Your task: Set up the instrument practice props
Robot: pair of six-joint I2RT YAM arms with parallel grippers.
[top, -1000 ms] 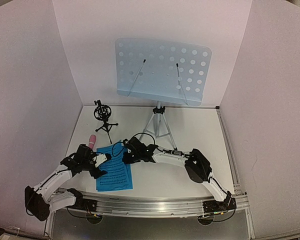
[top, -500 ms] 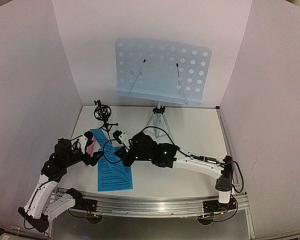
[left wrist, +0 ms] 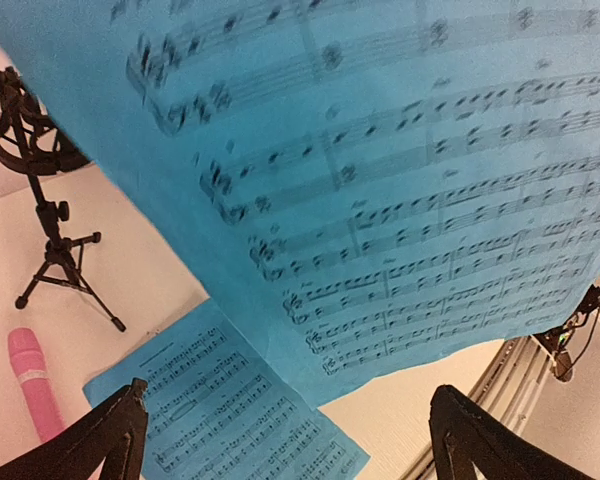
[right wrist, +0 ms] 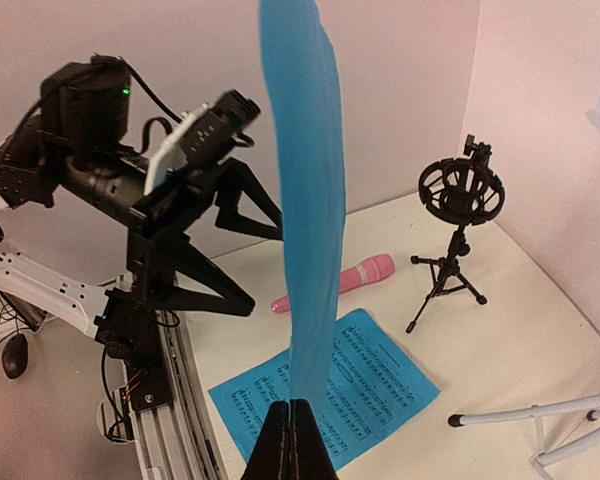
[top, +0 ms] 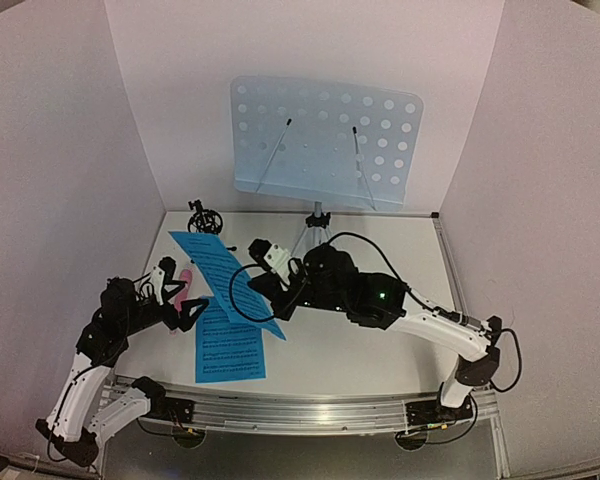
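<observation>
1. Looking down from above, white walls (top: 60, 150) close the counter (top: 400, 340) on three sides, and open surface stretches to the right of the silver tripod (top: 318, 238). One pale-blue music stand (top: 325, 140), a flat perforated plate, rises before the back wall. One small black mic holder (top: 205, 218) stands near the back left corner. One smooth pink microphone (top: 183, 287) lies just beside the left pincer (top: 192, 310).
2. From the left wrist, that pincer's two black fingers spread wide with nothing between them. The lifted sheet (left wrist: 400, 150), thin blue paper printed with staves, hangs tilted above them. The flat sheet (left wrist: 230, 415) lies on the counter below, near the microphone.
3. From the right wrist, the right pincer (right wrist: 292, 438) is clamped on the lifted sheet's lower edge. The paper rises edge-on, gently curved. Two sheets in all, the flat one close to the tripod's legs.
</observation>
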